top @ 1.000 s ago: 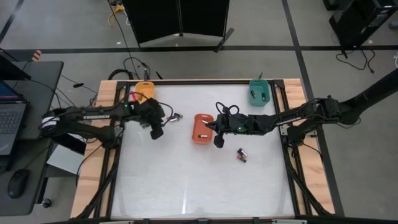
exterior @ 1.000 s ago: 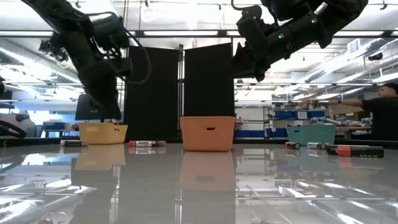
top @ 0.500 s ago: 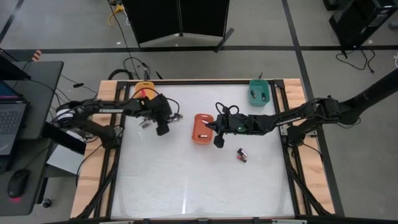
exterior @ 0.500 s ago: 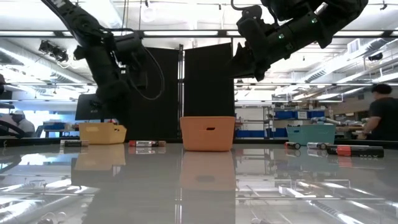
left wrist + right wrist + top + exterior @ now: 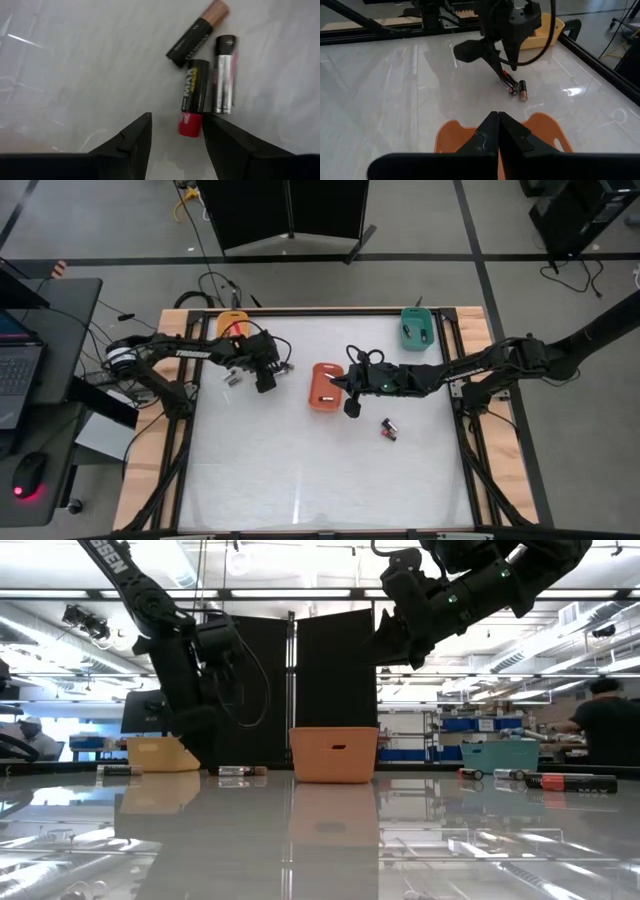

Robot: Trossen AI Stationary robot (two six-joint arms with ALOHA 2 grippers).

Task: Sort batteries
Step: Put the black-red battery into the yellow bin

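- Approaching a cluster of three small cylindrical batteries [image 5: 202, 75], the left gripper [image 5: 175, 137] hangs low over the white table [image 5: 320, 480] with its dark fingers spread and nothing between them.
- The black cell with the red end [image 5: 193, 97] lies touching a silver cell [image 5: 223, 75]; a black cell with a copper end [image 5: 196, 34] sits just beside them. Closing here could pinch two cells at once or flick one away, since round bodies roll freely on a glossy surface.
- The red end appears offset toward one finger; an off-centre grip may twist the cell out.
- The right gripper [image 5: 497, 125], fingers pressed together and apparently empty, waits above the rounded orange plastic tray [image 5: 322, 387]. More batteries [image 5: 389, 428] lie near it.
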